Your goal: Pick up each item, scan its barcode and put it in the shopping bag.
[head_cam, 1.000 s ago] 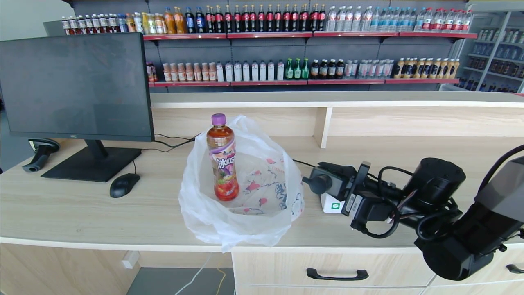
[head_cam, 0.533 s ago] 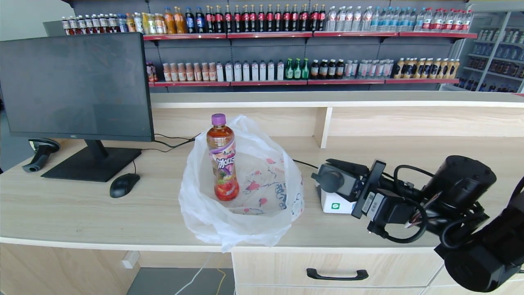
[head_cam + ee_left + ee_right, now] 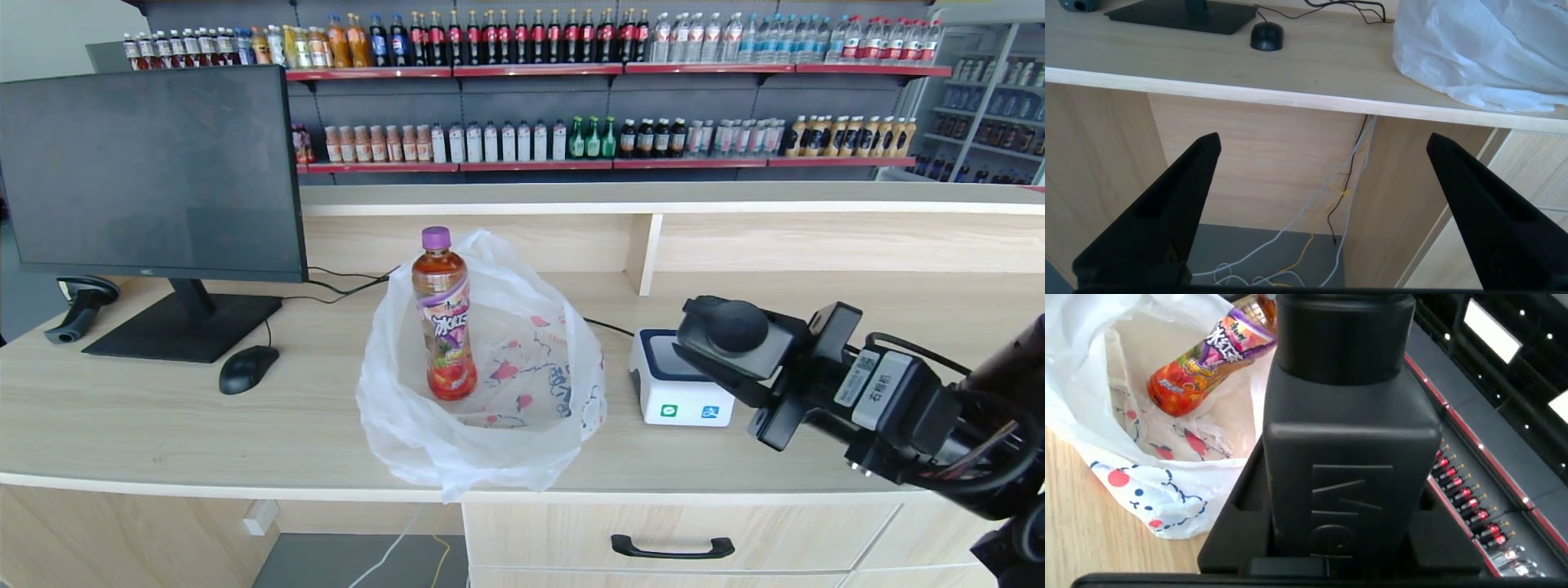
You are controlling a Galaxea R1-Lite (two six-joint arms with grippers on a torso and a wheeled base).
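Right gripper retreated; bottle upright in bag.

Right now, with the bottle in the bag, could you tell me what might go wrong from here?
1. The bottle stands upright in the floppy shopping bag; a tug on the plastic could tip it.
2. The right arm is close by the scanner and might knock it on its next move.
3. The open left gripper sits in front of the counter edge, where the bag overhangs; if it moves in there, it could snag the plastic.
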